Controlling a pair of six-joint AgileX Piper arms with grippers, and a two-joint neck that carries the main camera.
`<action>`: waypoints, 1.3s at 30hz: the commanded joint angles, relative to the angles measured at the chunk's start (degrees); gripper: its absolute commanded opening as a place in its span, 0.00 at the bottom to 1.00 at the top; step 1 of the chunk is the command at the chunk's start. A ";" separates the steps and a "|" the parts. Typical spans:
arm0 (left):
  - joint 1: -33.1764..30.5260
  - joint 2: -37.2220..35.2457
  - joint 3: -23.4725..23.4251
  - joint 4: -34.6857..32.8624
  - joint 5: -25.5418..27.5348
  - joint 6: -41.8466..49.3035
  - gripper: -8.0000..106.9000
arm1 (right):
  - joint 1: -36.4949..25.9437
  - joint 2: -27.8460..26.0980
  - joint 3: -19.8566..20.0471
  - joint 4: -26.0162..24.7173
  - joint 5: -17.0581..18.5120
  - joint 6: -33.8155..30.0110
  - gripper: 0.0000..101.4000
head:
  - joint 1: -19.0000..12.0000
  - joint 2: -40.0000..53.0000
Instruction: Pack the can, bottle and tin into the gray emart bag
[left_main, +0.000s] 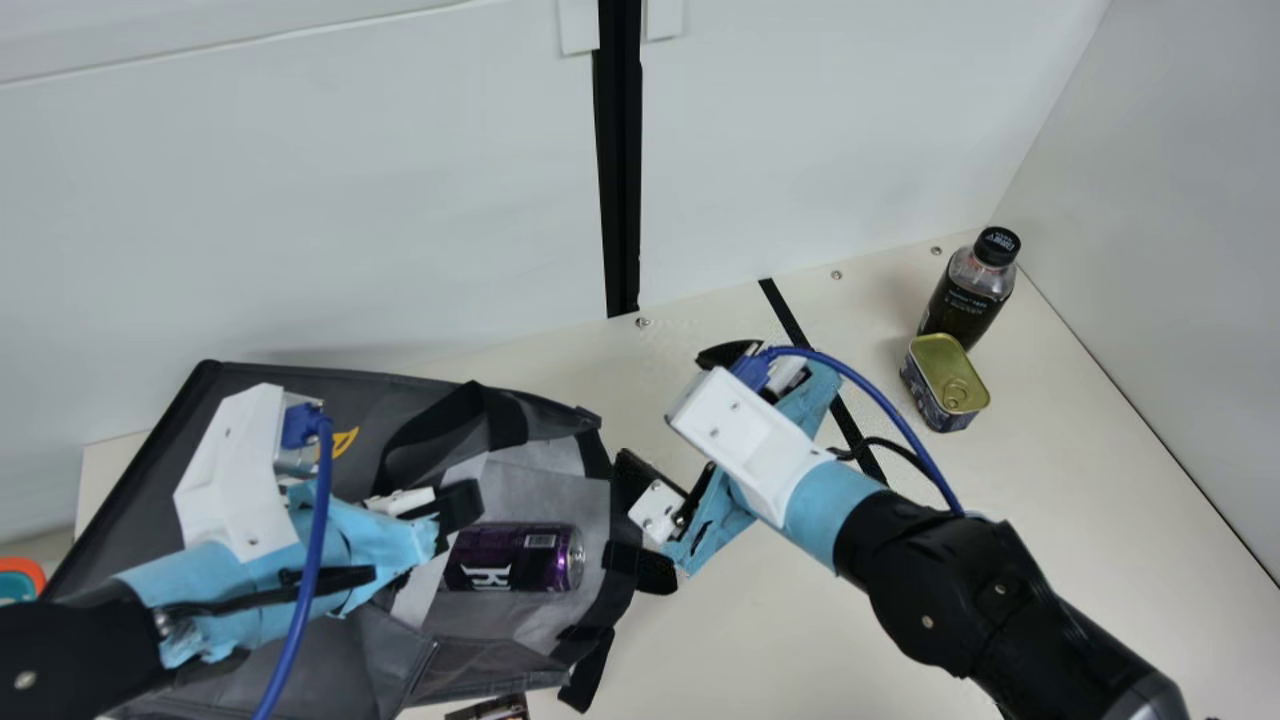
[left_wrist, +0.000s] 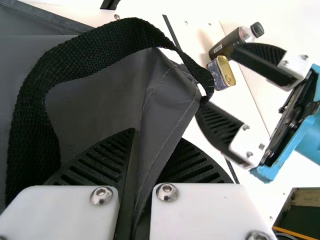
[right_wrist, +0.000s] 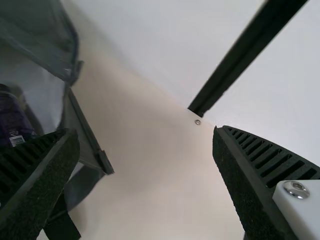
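Observation:
The gray bag lies on its side, mouth facing right, with the purple can lying inside; the can shows in the right wrist view too. My left gripper is over the bag; in the left wrist view that gripper is shut on a fold of gray bag fabric. My right gripper stands open at the bag's mouth; in its wrist view the gripper has nothing between its fingers. The dark bottle stands at the far right, with the gold-lidded tin close in front.
White walls rise behind and at the right. A black strip crosses the cream table. An orange and teal object is at the left edge, and a small dark item lies at the bottom edge.

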 joint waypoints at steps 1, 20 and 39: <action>0.00 0.00 0.00 0.00 0.00 0.00 0.16 | -1.00 -0.11 -0.43 -2.82 0.43 2.55 0.90 | -1.30 -0.05; 0.00 0.00 0.00 0.00 0.00 0.00 0.16 | -3.57 -1.32 -8.77 -19.10 13.12 25.28 0.90 | -1.30 -0.05; 0.00 0.00 0.00 0.00 0.00 0.00 0.16 | -3.30 -1.87 -14.91 -29.51 21.34 39.61 0.90 | -1.30 -0.05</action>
